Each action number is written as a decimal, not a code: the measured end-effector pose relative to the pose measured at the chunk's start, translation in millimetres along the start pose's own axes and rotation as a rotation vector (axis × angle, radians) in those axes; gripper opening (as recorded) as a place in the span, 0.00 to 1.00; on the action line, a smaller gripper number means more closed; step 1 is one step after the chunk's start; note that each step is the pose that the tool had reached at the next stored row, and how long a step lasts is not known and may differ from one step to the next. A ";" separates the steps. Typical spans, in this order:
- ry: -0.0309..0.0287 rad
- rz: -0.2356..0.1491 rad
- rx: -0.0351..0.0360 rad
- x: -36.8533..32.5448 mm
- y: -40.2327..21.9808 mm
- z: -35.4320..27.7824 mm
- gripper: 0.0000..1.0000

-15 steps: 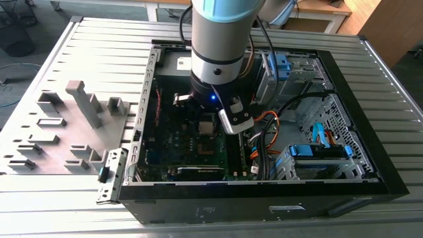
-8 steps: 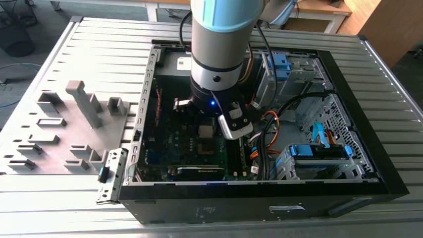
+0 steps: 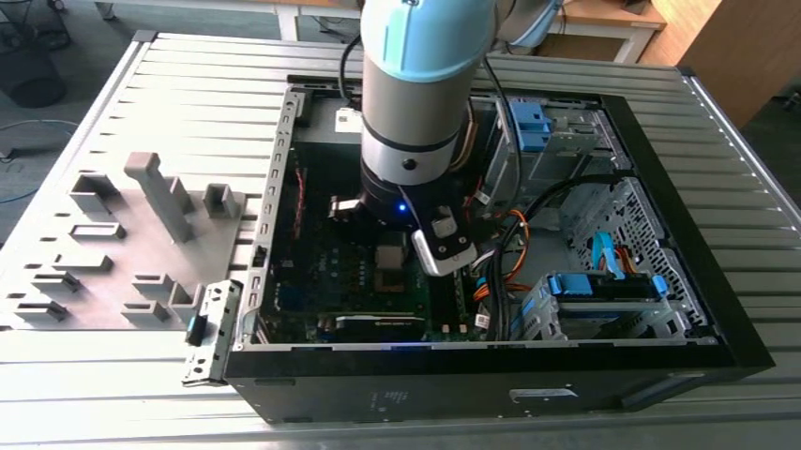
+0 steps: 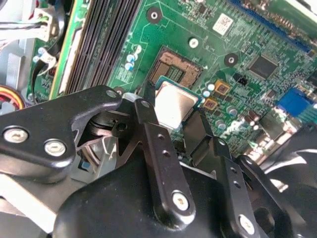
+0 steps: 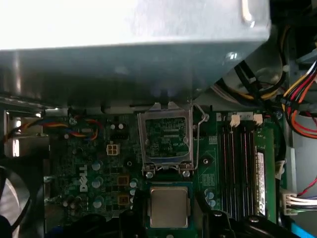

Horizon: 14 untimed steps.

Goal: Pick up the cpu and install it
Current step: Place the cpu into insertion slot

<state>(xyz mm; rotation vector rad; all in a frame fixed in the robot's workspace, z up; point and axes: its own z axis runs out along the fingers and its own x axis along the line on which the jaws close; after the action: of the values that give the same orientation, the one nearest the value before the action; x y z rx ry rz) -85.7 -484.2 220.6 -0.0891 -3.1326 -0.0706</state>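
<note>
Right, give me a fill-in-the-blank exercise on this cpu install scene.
1. The cpu is gripped between the ____.
2. The cpu socket on the motherboard is ____ of any chip.
3. The grey tray lies on the exterior view's ____ of the computer case.
Missing words: jaws; empty; left.

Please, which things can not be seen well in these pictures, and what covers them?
- Underside of the cpu: faces away in both wrist views.
- One corner of the socket: covered by the cpu, second wrist view.
- Part of the motherboard: under the power supply box, first wrist view.
- Where the jaws meet the cpu, exterior view: behind the arm.
</note>
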 end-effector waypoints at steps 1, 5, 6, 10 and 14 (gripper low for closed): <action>0.0000 0.000 0.0000 -0.1 -1.2 1.1 0.47; 0.0000 0.000 0.0000 -0.4 -6.2 5.8 0.47; -0.0001 0.000 0.0000 -0.4 -7.0 6.7 0.47; -0.0001 0.000 0.0000 -0.6 -9.2 10.7 0.47; 0.0000 0.000 0.0001 -0.6 -10.4 16.1 0.47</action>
<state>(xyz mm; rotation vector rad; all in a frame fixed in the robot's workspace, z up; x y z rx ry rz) -85.7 -494.0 204.0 -0.0893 -3.1327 -0.0705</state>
